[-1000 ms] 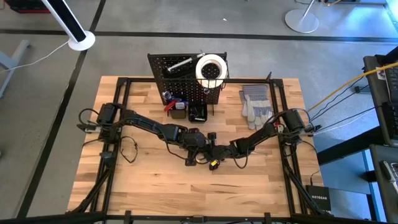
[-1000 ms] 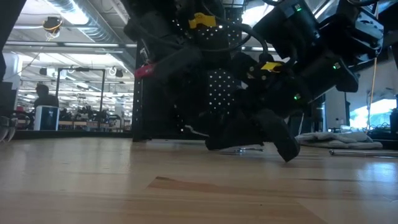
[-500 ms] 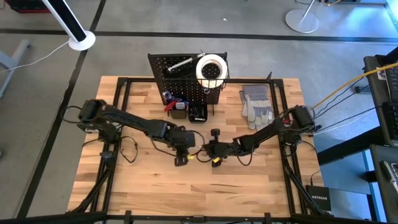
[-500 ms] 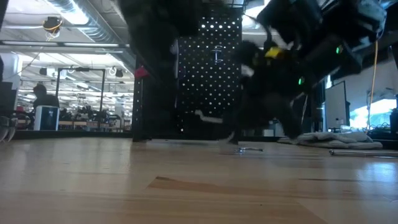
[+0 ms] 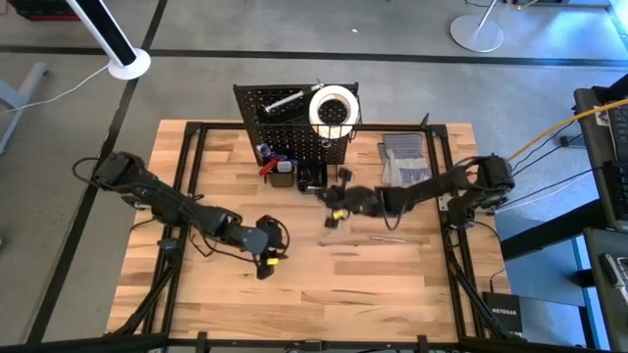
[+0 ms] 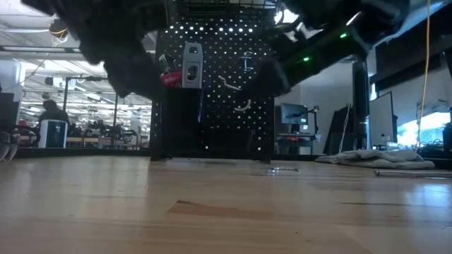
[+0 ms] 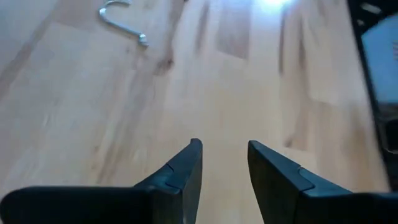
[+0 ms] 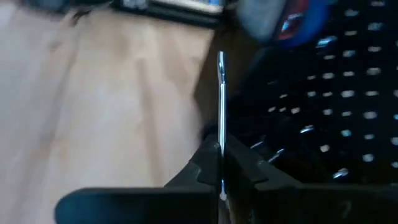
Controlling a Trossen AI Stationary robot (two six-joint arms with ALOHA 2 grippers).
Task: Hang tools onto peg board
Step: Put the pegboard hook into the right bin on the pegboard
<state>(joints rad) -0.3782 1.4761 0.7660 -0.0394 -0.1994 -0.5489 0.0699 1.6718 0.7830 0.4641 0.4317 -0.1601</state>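
Grey work gloves [image 5: 403, 161] lie flat on wooden table [image 5: 392, 284], far right part, also seen as pale heap in low view. White round lamp/stand base [image 5: 129, 66] on grey floor beyond table's far left corner, w/ cable trailing off; 2nd white base [image 5: 476, 32] far right. Person [image 6: 48, 111] in bkgd of workshop, low view.

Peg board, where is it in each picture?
High view: peg board top middle.
Low view: peg board in the centre, upright.
Left wrist view: not clearly in it.
Right wrist view: peg board on the right.
Shared landmark: the wooden table.
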